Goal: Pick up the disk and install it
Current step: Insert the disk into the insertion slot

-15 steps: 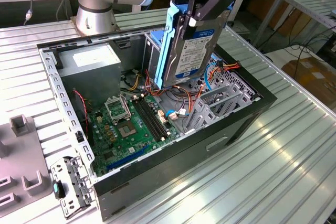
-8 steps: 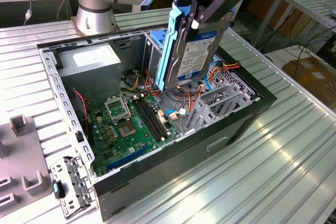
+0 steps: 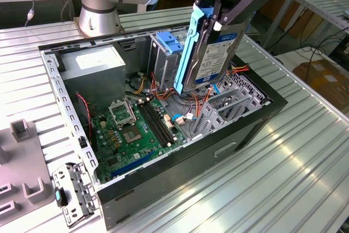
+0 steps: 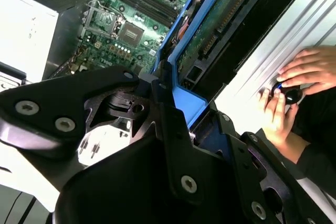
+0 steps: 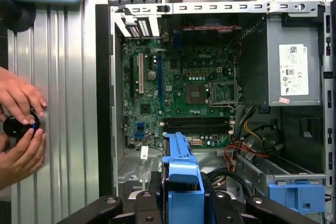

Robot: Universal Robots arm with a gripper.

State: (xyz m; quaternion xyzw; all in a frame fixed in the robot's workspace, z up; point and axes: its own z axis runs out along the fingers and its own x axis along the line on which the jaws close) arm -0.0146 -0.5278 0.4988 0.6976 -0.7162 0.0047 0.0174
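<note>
Disk (image 3: 211,53) is clamped at its upper end by the pincer (image 3: 221,19) and hung on edge over the open computer case (image 3: 180,159). Its long axis is pointed steeply down, toward the grey drive cage (image 3: 226,107) just below.

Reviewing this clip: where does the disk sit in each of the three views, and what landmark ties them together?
Exterior view: the disk hangs upright in the gripper, above the open case.
Second wrist view: its blue rail and green underside run out from the gripper.
First wrist view: its blue rail edge sits between the gripper's arms.
Shared landmark: the motherboard.
</note>
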